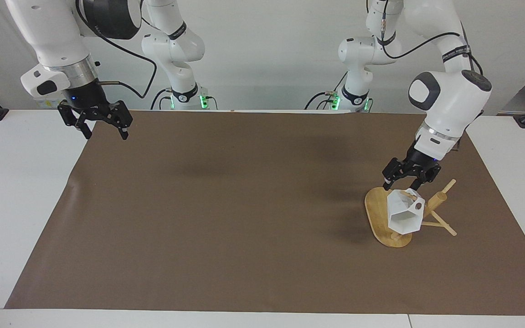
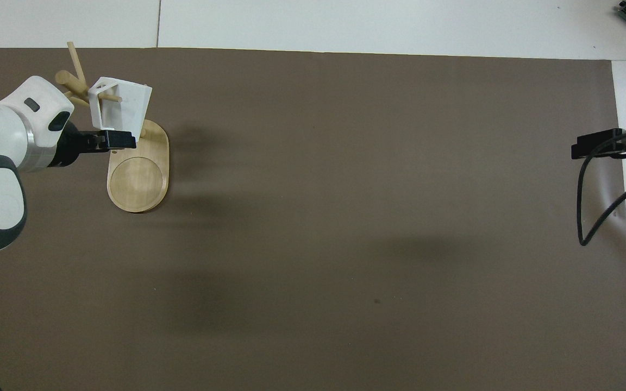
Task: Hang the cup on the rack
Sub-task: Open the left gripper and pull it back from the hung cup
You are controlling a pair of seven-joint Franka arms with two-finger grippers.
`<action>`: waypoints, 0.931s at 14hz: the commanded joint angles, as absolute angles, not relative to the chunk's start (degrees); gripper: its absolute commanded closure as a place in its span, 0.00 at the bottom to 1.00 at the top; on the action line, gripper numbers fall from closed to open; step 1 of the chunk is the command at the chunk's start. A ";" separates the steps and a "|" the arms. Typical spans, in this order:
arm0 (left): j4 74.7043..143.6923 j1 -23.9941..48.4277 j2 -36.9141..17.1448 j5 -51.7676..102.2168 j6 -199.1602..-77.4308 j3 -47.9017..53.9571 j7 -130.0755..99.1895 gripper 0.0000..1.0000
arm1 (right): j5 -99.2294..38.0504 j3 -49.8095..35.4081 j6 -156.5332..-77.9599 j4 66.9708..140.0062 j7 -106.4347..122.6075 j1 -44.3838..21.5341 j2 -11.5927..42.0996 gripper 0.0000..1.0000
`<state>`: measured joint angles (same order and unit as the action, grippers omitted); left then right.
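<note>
While the cup [image 1: 404,214] hangs on the rack [image 1: 383,218], both grippers are free of it.

With its blocky handle put over one thin peg, the white faceted cup leans against the central post, tilted, with its mouth turned sideways; nothing can be seen inside it. The bamboo rack stands on its oval base on the brown mat [image 1: 244,218], toward the left arm's end of the table [image 1: 12,205]. Just above the cup is the left gripper [image 1: 401,183], over the part of the base nearer to the robots; its fingers are spread apart and hold nothing, and they do not touch the cup. Over the mat's corner at the right arm's end, the right gripper [image 1: 104,132] waits in the air with its fingers released and empty.
</note>
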<state>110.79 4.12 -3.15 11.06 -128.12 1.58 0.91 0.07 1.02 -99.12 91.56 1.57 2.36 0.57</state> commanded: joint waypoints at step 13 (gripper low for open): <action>94.24 4.31 5.46 -2.46 -87.82 3.60 1.14 0.00 | -0.79 0.88 -98.70 92.81 0.62 2.64 -0.70 0.00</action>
<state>100.31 4.13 8.54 -0.69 -92.50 3.13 0.93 0.07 1.02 -99.12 91.56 1.57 2.36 0.56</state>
